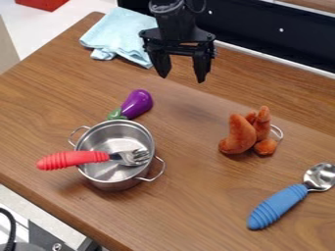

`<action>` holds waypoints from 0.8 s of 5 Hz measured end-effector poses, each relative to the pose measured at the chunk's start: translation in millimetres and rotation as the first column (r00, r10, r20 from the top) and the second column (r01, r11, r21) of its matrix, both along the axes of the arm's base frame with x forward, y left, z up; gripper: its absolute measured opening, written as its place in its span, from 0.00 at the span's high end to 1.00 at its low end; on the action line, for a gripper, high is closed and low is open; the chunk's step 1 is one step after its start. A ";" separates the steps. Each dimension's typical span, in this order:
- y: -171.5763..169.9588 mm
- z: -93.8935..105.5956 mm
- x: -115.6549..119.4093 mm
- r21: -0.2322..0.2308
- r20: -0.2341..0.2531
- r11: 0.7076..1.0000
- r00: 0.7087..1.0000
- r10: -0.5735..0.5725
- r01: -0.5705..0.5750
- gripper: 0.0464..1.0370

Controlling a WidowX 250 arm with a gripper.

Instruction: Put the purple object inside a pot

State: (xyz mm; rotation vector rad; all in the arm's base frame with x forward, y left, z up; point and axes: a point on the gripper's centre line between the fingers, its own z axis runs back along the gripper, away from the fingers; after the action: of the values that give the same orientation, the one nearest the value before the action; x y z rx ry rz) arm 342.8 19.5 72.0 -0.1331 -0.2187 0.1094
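A brown wooden table (190, 211) runs slantwise across the frame, with a dark panel (262, 30) behind it at upper right. The purple eggplant (137, 104) lies left of centre, its green end just beside the metal pot (116, 182), outside it. A red-handled fork (73, 160) rests in the pot, handle over the rim. So the task looks barely begun: grasping, lifting and placing all remain. The black gripper (182, 74) hangs at top centre, pointing down above the table, its fingers spread wide with nothing between them, up and right of the eggplant.
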 end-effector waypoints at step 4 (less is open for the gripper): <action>46.3 -22.5 -31.4 -0.040 -0.103 0.999 0.995 -0.010 0.006 0.04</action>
State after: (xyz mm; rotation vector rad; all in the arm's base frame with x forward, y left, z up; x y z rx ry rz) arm 311.5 65.8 49.5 -0.1674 -0.1126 0.1124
